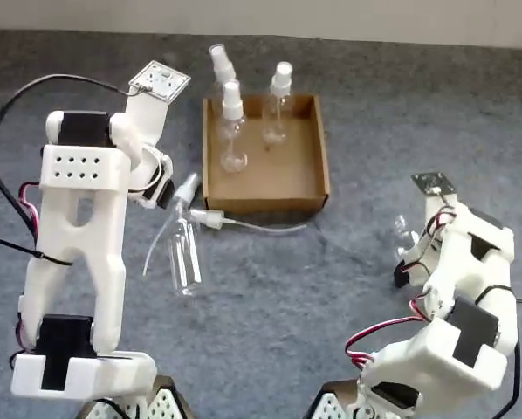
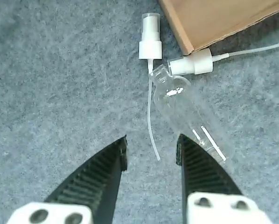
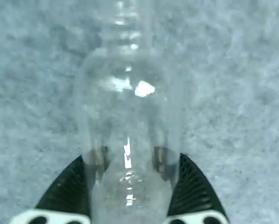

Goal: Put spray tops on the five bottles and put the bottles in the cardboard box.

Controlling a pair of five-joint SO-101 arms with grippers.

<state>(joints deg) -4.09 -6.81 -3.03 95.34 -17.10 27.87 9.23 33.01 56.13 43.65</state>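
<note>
Left pincer (image 2: 151,140) apart over lying bottle (image 2: 186,112); right pincer (image 3: 131,158) clamped on uncapped bottle (image 3: 130,93) near surface (image 1: 331,297) right edge
Closing by the cardboard box (image 1: 320,148) front corner might snag loose spray tops (image 2: 149,44) by their tubes

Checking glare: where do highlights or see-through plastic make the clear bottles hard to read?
High view: the clamped bottle nearly melts into the grey carpet; the lying bottle carries faint streaks. Left wrist view: bright white streaks on that lying bottle. Right wrist view: white glints on the clamped bottle, carpet showing through it.
</note>
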